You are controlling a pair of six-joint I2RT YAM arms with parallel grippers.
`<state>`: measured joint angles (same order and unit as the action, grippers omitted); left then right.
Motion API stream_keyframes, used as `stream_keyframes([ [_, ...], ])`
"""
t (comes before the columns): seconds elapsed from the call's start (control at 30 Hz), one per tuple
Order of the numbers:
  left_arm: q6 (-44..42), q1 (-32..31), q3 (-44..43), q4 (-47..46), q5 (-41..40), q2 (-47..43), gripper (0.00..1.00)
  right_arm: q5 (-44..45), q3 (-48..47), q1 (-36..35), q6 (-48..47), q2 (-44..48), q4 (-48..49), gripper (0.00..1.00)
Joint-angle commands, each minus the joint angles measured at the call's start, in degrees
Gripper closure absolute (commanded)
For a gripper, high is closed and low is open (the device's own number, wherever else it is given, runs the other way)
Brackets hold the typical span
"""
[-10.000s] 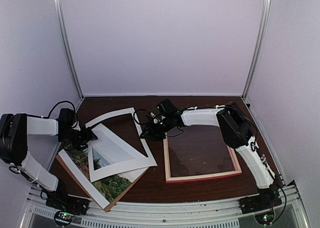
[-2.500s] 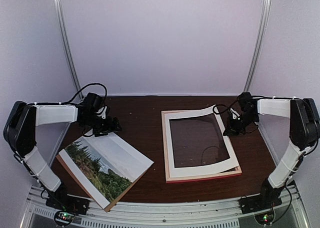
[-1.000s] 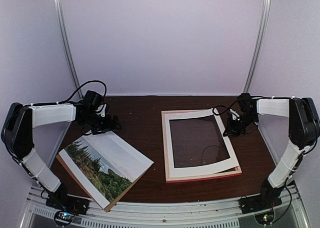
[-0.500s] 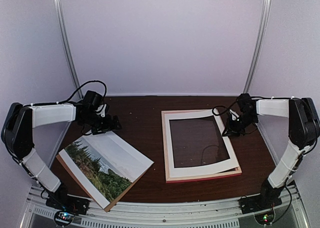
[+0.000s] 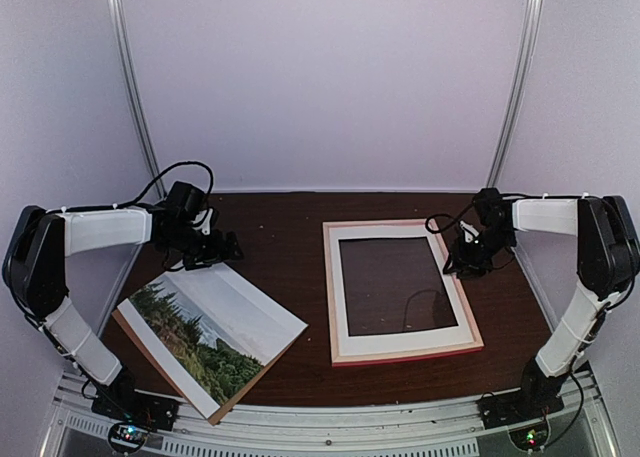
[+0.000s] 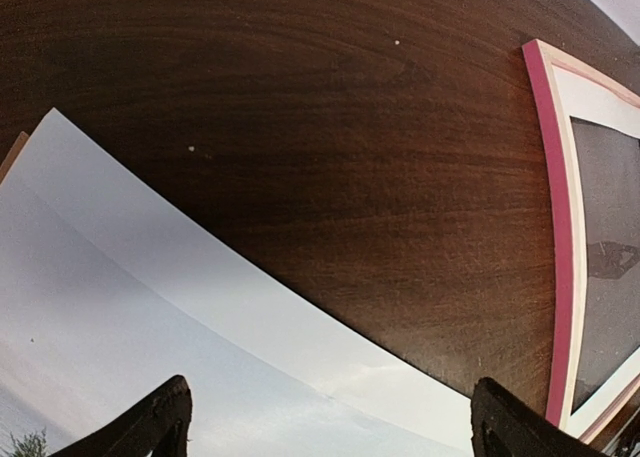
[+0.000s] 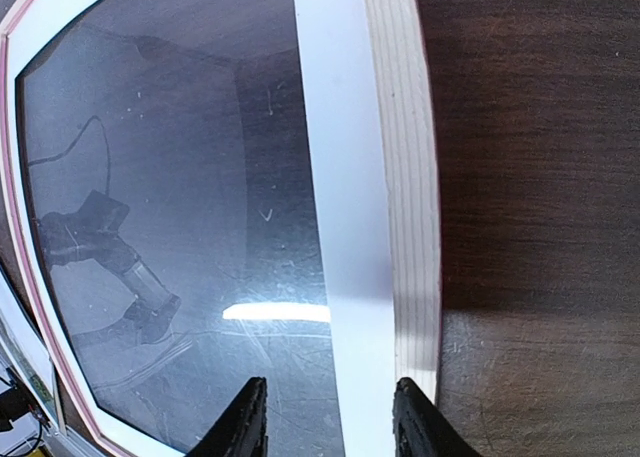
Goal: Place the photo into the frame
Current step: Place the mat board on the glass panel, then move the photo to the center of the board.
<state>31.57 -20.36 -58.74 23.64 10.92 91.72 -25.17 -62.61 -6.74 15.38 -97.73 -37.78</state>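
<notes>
— Settled flat since a moment ago: white mat [image 5: 405,343], far right corner formerly curled up off the frame [image 6: 558,227], now lying level inside the rails. Right gripper [image 7: 325,417] formerly pinched on that edge, now released.

— Noted. State of the right fingers [image 7: 245,422]?

— Parted to a moderate gap, gripping nothing. Poised just above the mat's right strip, pale wood rail alongside. Through the mat's opening, dark glass [image 7: 150,177] with an arm's reflection on it.

— Left side?

— Left gripper [image 6: 330,427] spread wide, empty. Hovering over the far edge of the photo [image 5: 215,322]; contact not discernible. Some shift there against the earlier views.

— Location of the photo?

— Outside the frame. Face up on the left near part of the tabletop [image 5: 290,237], turned at an angle, resting on a brown backing board [image 6: 9,162] peeking out at one corner and along the near edges. Pale sky toward the far right, dark green trees toward the near left. Well apart from the frame, bare dark wood between.

— Position of the frame?

— Right half of the tabletop, lying flat, pale wood face upward, pink on the outer sides. Mat only inside; photo not yet in.
</notes>
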Motion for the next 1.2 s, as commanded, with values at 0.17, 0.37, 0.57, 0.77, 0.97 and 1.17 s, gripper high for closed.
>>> stream_keyframes([
  [0.17,-1.66,-0.22,-1.23,-0.1,-2.12,0.97,0.02,3.59,-1.78,-0.46,-0.68,0.67,-2.0,0.55],
  [0.37,-2.47,0.33,-2.07,2.53,-4.28,1.36,0.02,6.13,-2.55,-1.41,-1.47,2.17,-2.39,0.5],
  [0.57,-2.45,2.7,-1.4,5.9,-4.44,0.78,0.02,6.9,-4.53,-6.32,-1.29,2.75,0.15,0.44],
  [0.77,-0.64,7.13,2.68,8.23,-2.4,-2.37,0.03,5.04,-11.07,-16.86,-0.02,-1.51,4.12,0.39],
  [0.97,1.69,11.67,6.3,12.92,-1.43,-7.62,0.02,0.7,-20.75,-27.23,0.81,-10.58,6.98,0.37],
  [1.17,3.06,12.01,7.76,21.22,-2.62,-12.18,0.02,-3.19,-32.03,-35.78,0.58,-20.55,7.73,0.35],
])
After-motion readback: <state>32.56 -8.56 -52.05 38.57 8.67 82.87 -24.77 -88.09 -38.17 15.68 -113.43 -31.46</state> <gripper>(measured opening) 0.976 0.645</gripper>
